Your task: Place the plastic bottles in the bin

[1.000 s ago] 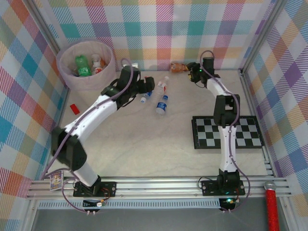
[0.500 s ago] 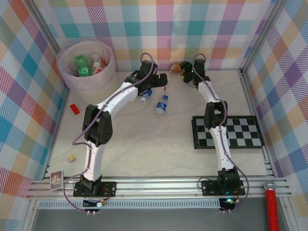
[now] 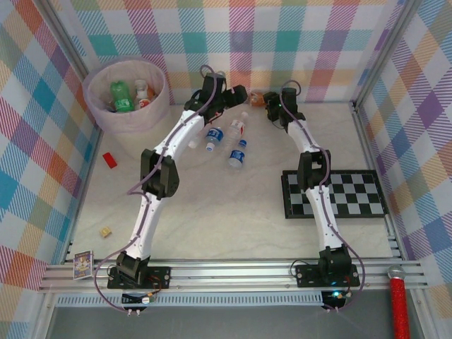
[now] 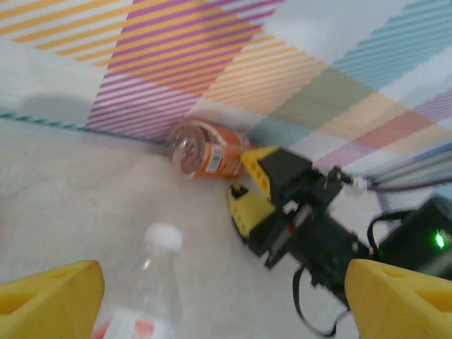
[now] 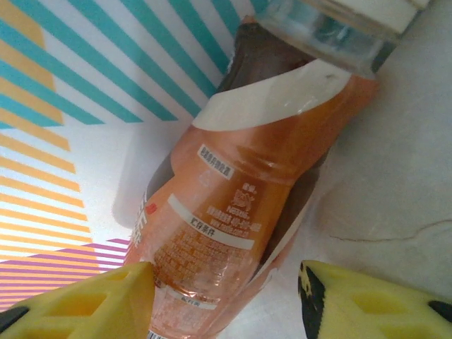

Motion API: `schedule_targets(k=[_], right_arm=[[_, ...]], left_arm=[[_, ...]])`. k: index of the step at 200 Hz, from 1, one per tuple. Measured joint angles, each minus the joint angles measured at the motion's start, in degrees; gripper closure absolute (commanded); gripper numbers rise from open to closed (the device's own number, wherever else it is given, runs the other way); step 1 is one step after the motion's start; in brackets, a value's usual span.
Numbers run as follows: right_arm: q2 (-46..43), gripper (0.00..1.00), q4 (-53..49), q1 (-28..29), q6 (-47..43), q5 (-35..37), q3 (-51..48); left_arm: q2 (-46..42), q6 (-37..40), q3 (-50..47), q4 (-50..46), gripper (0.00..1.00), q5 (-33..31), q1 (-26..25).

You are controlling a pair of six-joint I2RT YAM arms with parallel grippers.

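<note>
the orange-labelled bottle lies on its side at the foot of the far wall, near 12 o'clock on the tabletop, with its long axis roughly along the wall. in the right wrist view it slants from 1 o'clock down to 7 o'clock. the right claw is released, one yellow finger on each side of the bottle's lower end, and we cannot confirm contact. the left claw, also released, hangs over a clear white-capped bottle, with the orange one farther off at its 12 o'clock. we judge the right arm the nearer, needing only to close across the short axis. the bin stands well apart at the bottle's 9 o'clock.
</note>
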Motion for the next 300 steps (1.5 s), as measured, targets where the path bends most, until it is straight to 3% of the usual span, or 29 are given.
schedule_targets(k=[40,85,122,163,186,225,266,300], right_arm=[[-2.69,0.53,-2.93,0.11,-1.42,-1.62,-3.58],[-4.79,0.54,-3.58,-0.07,-3.15,-3.61,-6.99],[-15.82,0.55,-0.02,0.13,-4.63,-4.76,-25.88],[-26.77,0.55,2.71,0.76,-7.43,-1.42,-40.63],[-25.81,0.52,1.66,0.76,-7.8,1.11,-33.73],[-8.7,0.44,-1.66,0.44,-6.4,4.24,0.31],[-0.74,0.43,-1.18,-0.07,-3.37,5.95,-0.09],[-0.74,0.47,-2.97,-1.33,-2.93,6.71,0.63]], left_arm=[[11.85,-11.69,2.05,14.36,0.18,6.62,2.14],[17.92,-21.18,2.16,21.97,0.17,6.82,1.38],[16.59,-20.81,0.74,21.99,0.17,8.33,1.36],[6.86,-17.38,-11.98,21.0,0.16,9.51,1.36],[-0.28,-16.61,-19.67,22.99,0.16,10.16,1.31],[-14.25,-16.81,-35.93,30.58,0.16,10.27,1.31],[-26.36,-16.57,-49.44,35.15,0.16,10.25,0.79],[-34.8,-15.47,-57.24,37.22,0.16,10.01,-0.72]])
